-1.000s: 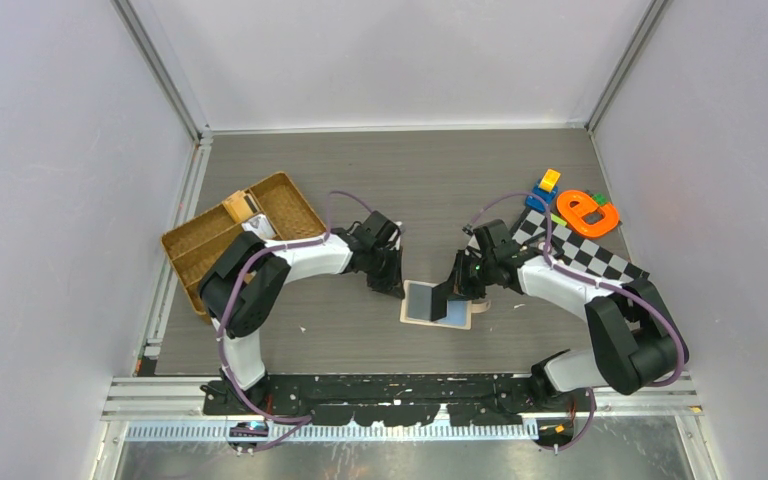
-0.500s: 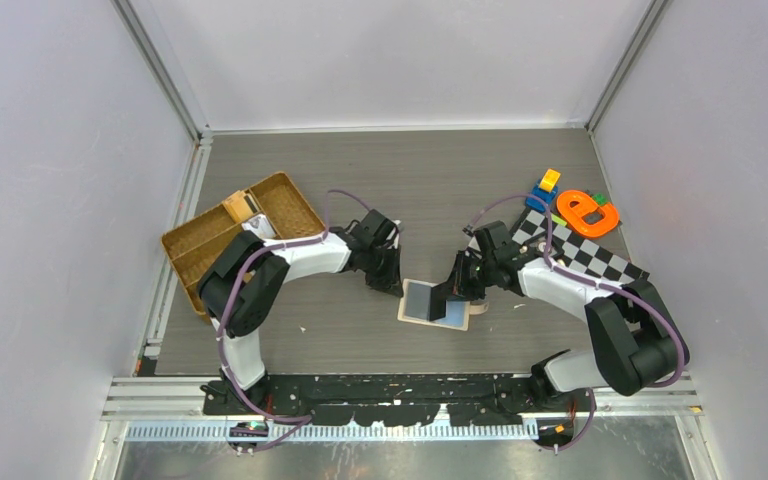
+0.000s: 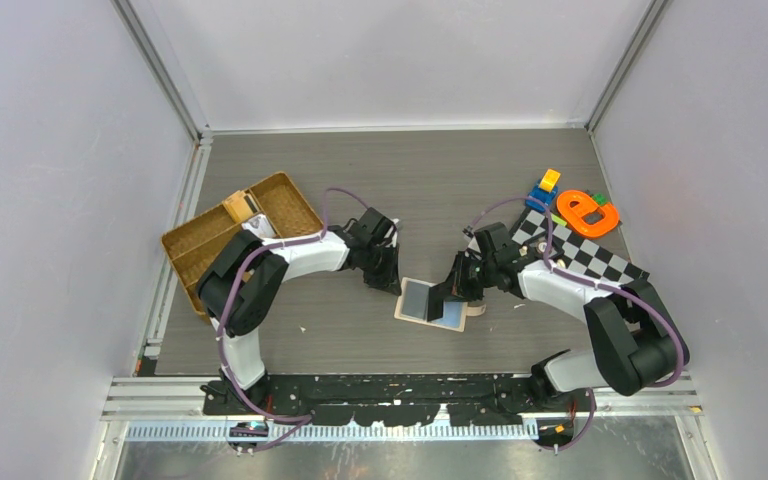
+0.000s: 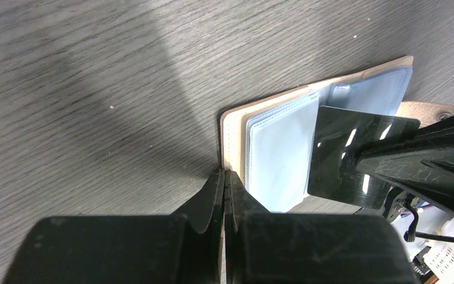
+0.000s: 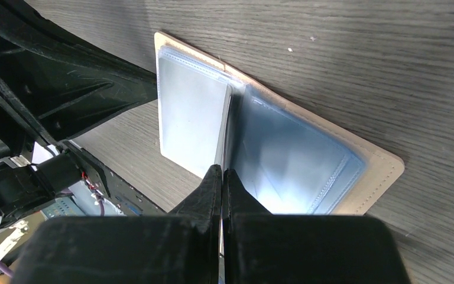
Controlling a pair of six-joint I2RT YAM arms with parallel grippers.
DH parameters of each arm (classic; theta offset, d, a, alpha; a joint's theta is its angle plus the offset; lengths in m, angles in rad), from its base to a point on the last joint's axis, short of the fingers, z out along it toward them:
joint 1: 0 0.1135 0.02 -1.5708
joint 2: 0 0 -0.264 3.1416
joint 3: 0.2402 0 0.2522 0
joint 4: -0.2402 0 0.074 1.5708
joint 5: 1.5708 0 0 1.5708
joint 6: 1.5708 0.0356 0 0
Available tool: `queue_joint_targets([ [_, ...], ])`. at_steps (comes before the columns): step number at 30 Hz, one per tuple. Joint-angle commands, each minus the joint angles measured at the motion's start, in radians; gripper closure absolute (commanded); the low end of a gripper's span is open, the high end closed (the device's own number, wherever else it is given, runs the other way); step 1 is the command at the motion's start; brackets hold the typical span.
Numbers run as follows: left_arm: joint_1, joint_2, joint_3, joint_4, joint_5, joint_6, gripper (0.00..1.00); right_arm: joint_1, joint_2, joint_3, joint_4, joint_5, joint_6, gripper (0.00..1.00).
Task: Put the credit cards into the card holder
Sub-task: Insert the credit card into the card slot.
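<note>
Open card holder lying flat on the tabletop, between two closed hands.

The holder sits near the middle of the tabletop, spread open with its clear pockets facing up. Its long axis runs left to right with a slight tilt, the fold runs near to far, and the snap tab points toward the right arm. The left hand has its fingers pressed together, their tips at the holder's left beige edge. The right hand is also pinched together, its tips down at the central fold between the two pocket pages. Whether it pinches a page or card there cannot be told. A greyish panel fills the left page, and the right page is pale blue.
</note>
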Motion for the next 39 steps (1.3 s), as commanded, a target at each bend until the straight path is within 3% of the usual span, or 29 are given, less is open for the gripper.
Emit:
queue_joint_targets([
  [1,0.015,0.035,-0.027,-0.099,-0.149,0.068,1.0,0.008,-0.022,-0.003,0.016,-0.041,0.016,1.0],
  [13,0.029,0.035,-0.027,-0.111,-0.169,0.096,1.0,0.008,-0.06,-0.011,-0.054,-0.021,0.008,1.0],
  [26,0.031,0.04,-0.026,-0.117,-0.172,0.104,1.0,0.005,-0.018,-0.039,0.039,-0.063,0.036,1.0],
  [39,0.033,0.041,-0.026,-0.12,-0.172,0.104,1.0,0.0,-0.051,-0.034,0.023,-0.069,0.04,0.99],
])
